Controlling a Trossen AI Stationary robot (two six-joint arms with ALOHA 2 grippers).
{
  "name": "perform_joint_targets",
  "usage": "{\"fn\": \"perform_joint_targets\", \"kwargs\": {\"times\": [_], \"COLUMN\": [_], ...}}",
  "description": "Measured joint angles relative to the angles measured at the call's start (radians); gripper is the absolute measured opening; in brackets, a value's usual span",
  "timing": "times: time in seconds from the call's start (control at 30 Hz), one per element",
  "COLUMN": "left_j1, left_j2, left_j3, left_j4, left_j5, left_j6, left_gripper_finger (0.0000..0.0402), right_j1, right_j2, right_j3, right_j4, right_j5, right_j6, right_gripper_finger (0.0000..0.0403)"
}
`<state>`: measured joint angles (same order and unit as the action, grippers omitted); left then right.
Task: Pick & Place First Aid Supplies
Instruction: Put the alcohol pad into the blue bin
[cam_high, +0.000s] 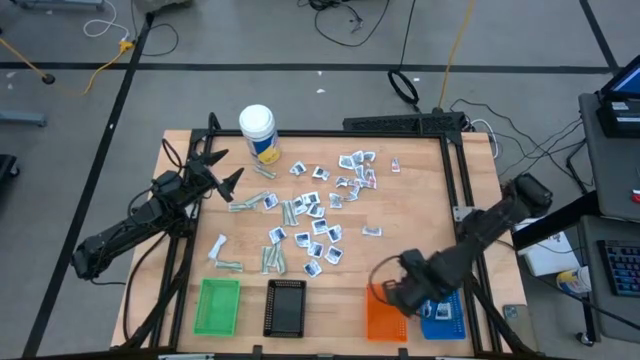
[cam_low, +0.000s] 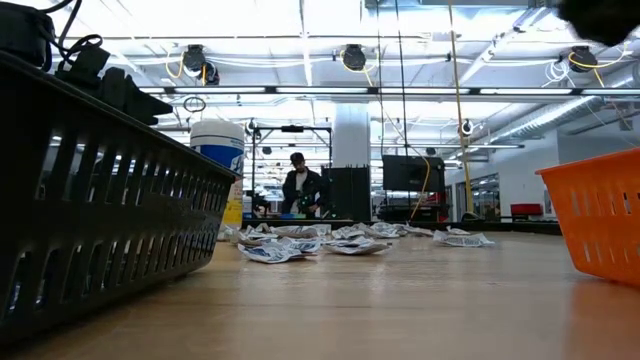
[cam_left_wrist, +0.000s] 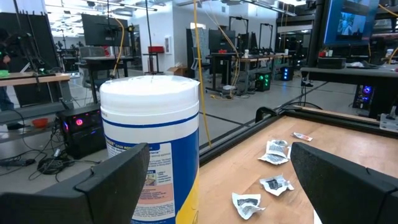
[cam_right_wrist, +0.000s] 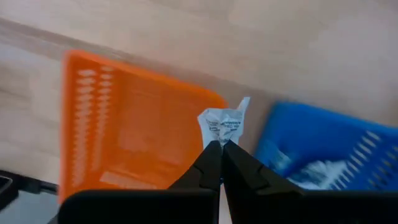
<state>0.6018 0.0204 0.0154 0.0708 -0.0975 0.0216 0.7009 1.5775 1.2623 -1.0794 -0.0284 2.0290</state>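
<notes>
Pinched tight on a crumpled white sachet, our right gripper hangs in the high view over the gap between the orange tray and the blue tray, at the near right edge of the table. Our left gripper waits on the far left with its fingers spread wide, the white bottle with a yellow label just beyond its tips. Between the two grippers lies the scatter of sachets, well away from our right gripper and off to the side of the left one; a few pale grey-green strips lie closer to the left gripper. The green tray and black tray sit along the near edge, apart from both grippers.

From the low view we see the black tray's wall close up, the orange tray's corner opposite, and the sachets heaped far across the wood. A person stands in the room behind.

Through the left wrist view, our two dark fingers stand far apart with nothing between them. The bottle rises right ahead, and three sachets lie further out.

Through the right wrist view, our fingertips meet on the sachet, which sticks up past them. Below it, the orange tray lies to one side and the blue tray to the other, some packets already in the blue one.
</notes>
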Motion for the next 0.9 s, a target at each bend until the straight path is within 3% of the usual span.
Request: {"fn": "perform_joint_targets", "kwargs": {"times": [0.3,0.57,0.9], "left_j1": [0.000,0.000,0.000], "left_j2": [0.000,0.000,0.000], "left_j3": [0.000,0.000,0.000], "left_j4": [0.000,0.000,0.000], "left_j5": [0.000,0.000,0.000], "left_j6": [0.000,0.000,0.000], "left_gripper_finger": [0.0397,0.0397,0.0397], "right_j1": [0.192,0.255,0.258], "right_j2": [-0.035,-0.035,-0.035], "right_j3": [-0.046,-0.085,-0.207], "right_j4": [-0.023,-0.015,0.149], "right_j5": [-0.010,-0.029,-0.079], "right_j6": [0.227,0.236,0.166], "right_gripper_finger": [0.0000,0.0000,0.0008]}}
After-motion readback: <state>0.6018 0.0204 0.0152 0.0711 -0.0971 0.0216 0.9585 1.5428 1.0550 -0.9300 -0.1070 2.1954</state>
